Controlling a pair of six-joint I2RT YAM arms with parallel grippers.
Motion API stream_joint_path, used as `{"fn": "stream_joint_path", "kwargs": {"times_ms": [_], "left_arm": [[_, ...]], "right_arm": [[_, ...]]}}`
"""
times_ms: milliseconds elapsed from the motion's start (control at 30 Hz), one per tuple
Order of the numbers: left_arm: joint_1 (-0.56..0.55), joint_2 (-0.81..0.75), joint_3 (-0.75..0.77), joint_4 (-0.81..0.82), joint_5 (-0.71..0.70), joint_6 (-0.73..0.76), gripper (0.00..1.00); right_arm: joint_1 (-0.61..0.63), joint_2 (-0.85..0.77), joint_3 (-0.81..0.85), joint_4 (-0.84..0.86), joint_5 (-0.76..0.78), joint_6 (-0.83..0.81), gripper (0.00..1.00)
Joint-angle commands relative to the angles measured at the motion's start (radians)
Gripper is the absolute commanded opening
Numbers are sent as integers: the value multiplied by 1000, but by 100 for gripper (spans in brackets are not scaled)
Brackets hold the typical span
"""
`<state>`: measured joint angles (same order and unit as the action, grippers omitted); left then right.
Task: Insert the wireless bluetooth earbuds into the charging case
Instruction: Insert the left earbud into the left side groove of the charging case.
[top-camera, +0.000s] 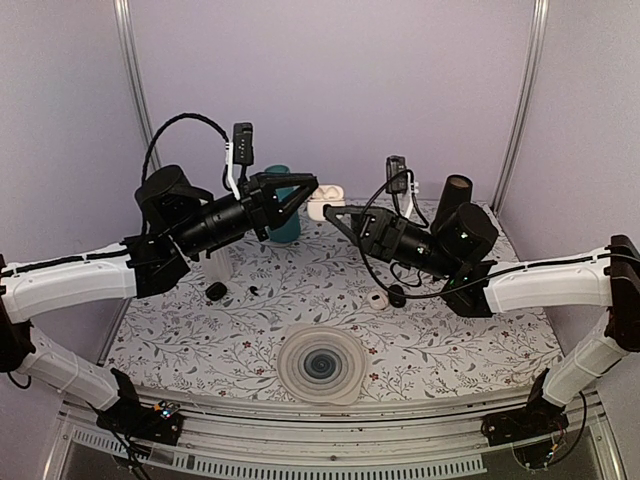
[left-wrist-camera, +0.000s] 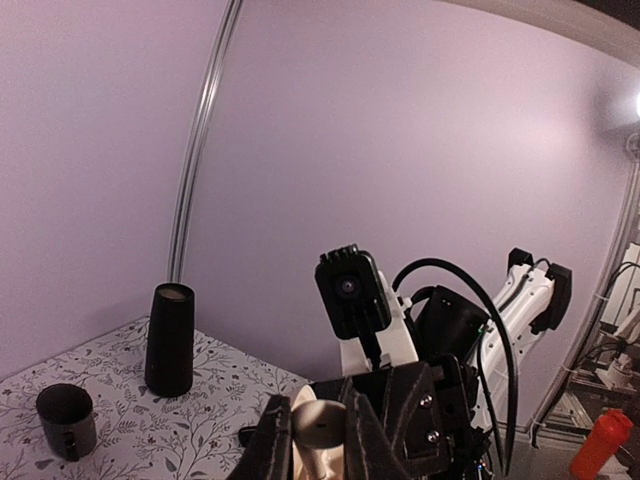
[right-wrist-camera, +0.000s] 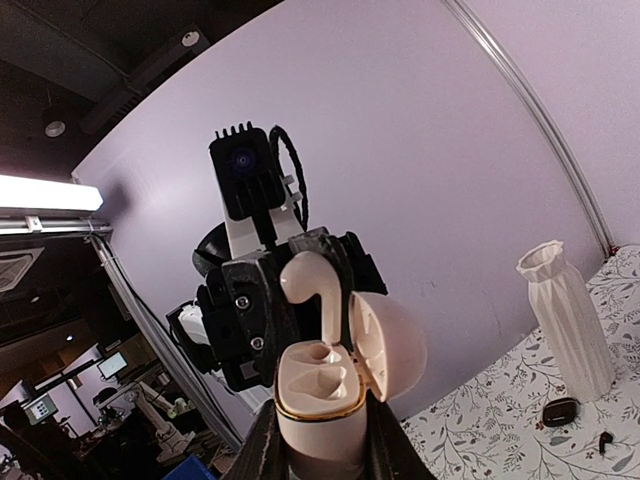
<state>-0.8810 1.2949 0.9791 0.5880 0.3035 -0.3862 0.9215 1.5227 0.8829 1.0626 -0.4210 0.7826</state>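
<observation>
Lighting: soft, even, lilac-tinted over my worktop (top-camera: 450, 340); faint shadows beneath my arms (top-camera: 70, 280). Glare: strip light (right-wrist-camera: 45, 195) blown out in right wrist view; lamp (left-wrist-camera: 636, 100) flaring at left wrist view's edge. Distortion: frame poles (top-camera: 130, 70) bow toward the edges.

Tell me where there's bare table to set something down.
Bare cloth lies either side of the ribbed disc, toward each near corner. Small bits sit just beyond it; the back is crowded around the mug, white vase and black cylinder.
</observation>
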Motion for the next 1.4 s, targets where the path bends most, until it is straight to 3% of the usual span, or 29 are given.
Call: {"fn": "stream_joint_path", "kwargs": {"times_ms": [0, 1367], "left_arm": [[-16, 14, 23, 22, 14, 15, 7], [-31, 7, 11, -12, 74, 32, 10]], "right_arm": [[-6, 1, 24, 29, -3, 8, 3], [-7, -34, 53, -32, 157, -126, 3]]}}
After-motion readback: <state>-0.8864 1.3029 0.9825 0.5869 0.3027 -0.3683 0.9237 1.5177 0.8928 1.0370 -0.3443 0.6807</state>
